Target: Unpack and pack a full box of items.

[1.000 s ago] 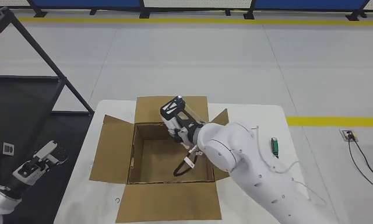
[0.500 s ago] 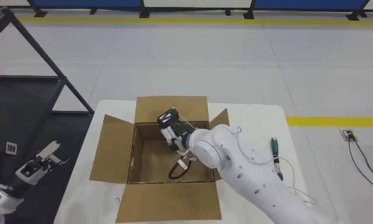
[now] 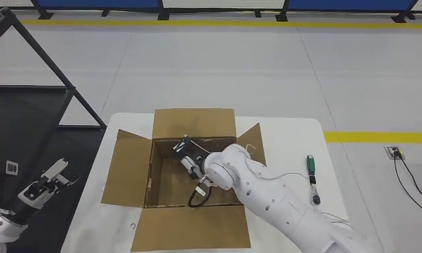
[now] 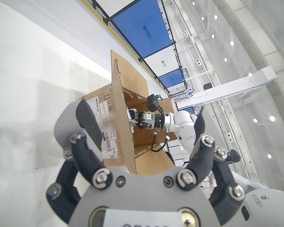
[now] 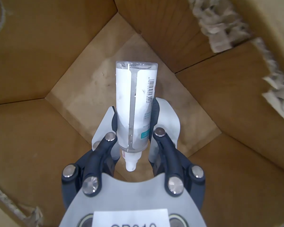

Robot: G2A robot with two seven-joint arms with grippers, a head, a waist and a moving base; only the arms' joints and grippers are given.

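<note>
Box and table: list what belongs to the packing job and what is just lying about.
Job in hand:
- box, flaps open
- tube, held inside the box
- right tool, shut on the tube

Lying about:
- green-handled item, on the table beside the box
- cable, on the floor
</note>
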